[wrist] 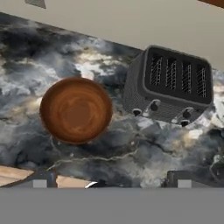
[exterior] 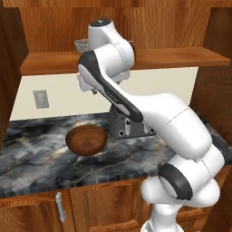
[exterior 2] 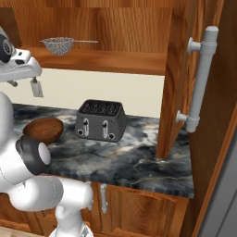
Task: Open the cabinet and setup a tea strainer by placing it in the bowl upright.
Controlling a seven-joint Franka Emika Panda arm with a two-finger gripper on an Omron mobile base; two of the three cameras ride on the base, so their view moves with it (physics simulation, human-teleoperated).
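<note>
Seen here with its door (exterior 2: 203, 106) swung open: the reddish-brown cabinet (exterior 2: 115, 28), tea strainer (exterior 2: 59, 45) sitting upright on the inner shelf (exterior 2: 106, 61), wire handle pointing right. Below on the dark marbled bench (wrist: 131, 148), an empty wooden bowl (wrist: 75, 110) just left of the grey four-slot toaster (wrist: 170, 85), the two near but apart. Hovering above the bench, the gripper (wrist: 111, 183), fingers (wrist: 40, 180) spread wide, clamped on nothing.
</note>
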